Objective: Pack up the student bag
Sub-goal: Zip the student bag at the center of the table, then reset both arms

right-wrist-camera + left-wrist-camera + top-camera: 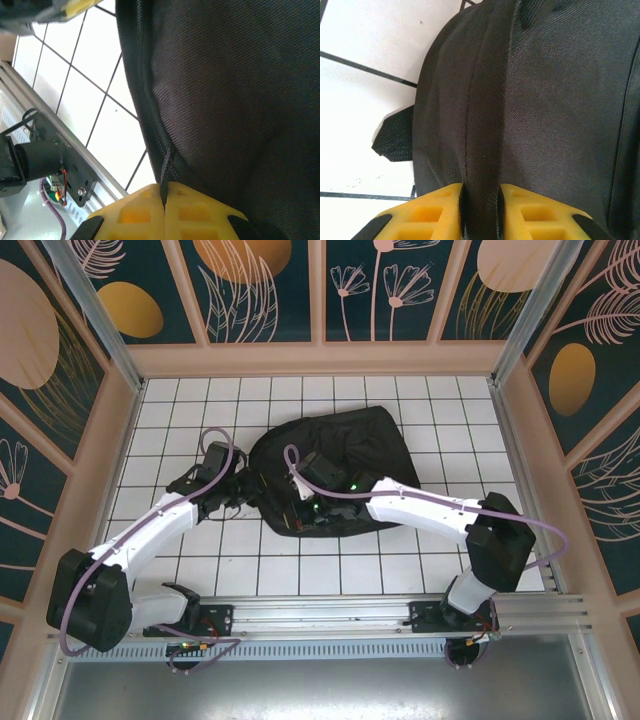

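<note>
The large black fabric student bag [350,440] lies flat at the centre of the white tiled table [190,400].

The left gripper [480,205] is at the bag's 8 o'clock edge. Its yellow fingers [432,212] stand narrow, one on each side of a raised black fabric ridge [482,125] that fills the gap between them.

The right gripper [164,192] is at the bag's 7 o'clock edge. Its yellow fingers [132,212] are pressed together on a thin black tab [164,170] at the bag's seam.

In the left wrist view, a short black strap end [395,135] projects from the bag at 9 o'clock.

Large black fabric student bag [350,445] lies flat and rumpled mid-table [200,400]
</note>
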You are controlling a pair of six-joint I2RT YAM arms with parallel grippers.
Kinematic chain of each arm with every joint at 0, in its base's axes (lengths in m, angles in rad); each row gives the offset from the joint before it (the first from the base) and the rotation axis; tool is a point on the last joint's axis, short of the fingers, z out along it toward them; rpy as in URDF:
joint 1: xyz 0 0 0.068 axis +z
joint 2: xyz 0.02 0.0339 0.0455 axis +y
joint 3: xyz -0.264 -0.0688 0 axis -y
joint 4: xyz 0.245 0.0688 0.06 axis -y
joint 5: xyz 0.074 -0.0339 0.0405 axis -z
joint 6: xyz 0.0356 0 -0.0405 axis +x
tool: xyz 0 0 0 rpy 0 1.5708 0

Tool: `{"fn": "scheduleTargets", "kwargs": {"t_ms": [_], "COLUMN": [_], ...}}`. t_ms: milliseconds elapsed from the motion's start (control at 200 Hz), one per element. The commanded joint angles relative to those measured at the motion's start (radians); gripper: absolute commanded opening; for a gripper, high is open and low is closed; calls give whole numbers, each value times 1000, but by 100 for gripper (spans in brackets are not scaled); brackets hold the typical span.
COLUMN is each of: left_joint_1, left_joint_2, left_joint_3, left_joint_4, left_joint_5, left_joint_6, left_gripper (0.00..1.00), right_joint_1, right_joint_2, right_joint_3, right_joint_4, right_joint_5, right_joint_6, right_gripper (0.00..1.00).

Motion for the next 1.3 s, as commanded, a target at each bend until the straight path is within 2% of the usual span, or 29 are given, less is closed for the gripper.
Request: {"fn": "scheduleTargets", "kwargs": {"t_ms": [0,170,310,400,500,626,666,696,781,826,866,901,911,921,936,1006,1101,1146,1216,1291], "left_joint_1": [-5,-6,-6,-6,-6,-6,-6,-6,-5,-5,-4,-4,-4,-4,-3,-3,-4,-2,-3,24], "left_joint_2": [-16,-11,-18,-31,-57,-86,-99,-110,-176,-233,-285,-320,-327,-333,-338,-345,-339,-336,-316,-262], "left_joint_3": [8,17,19,14,1,8,18,26,39,32,20,20,22,27,34,73,73,37,-66,-174], "left_joint_4": [23,24,24,38,72,72,66,59,66,103,147,174,180,187,195,228,293,395,617,852], "left_joint_5": [-14,-35,-46,-45,-16,-21,-31,-46,-92,-112,-140,-187,-197,-204,-210,-261,-494,-494,-426,-494], "left_joint_6": [9,12,14,38,73,121,141,163,264,312,342,361,366,377,393,463,483,603,858,941], "left_gripper": [36,40,42,43,44,52,54,57,74,97,99,98,99,98,99,99,99,99,99,99], "right_joint_1": [21,21,-31,-54,-79,-110,-112,-113,-113,-113,-116,-117,-116,-117,-120,-136,-146,-150,-168,-209], "right_joint_2": [-26,-121,-107,-67,-58,-74,-85,-101,-181,-251,-315,-357,-365,-374,-384,-408,-392,-379,-364,-420], "right_joint_3": [-12,-96,-112,-99,-98,-63,-40,-27,-19,-46,-78,-87,-86,-83,-79,-57,-30,-29,-12,-101], "right_joint_4": [32,71,20,15,78,97,78,69,92,155,218,242,244,246,253,282,323,367,404,544], "right_joint_5": [-80,-19,155,264,306,325,369,391,448,469,506,580,601,616,635,705,876,908,961,941], "right_joint_6": [-41,-31,14,27,45,38,26,16,-11,-36,-63,-78,-85,-93,-110,-210,-345,-478,-537,-548], "right_gripper": [14,17,17,25,33,40,41,45,51,55,59,69,76,92,98,99,99,99,99,99]}}
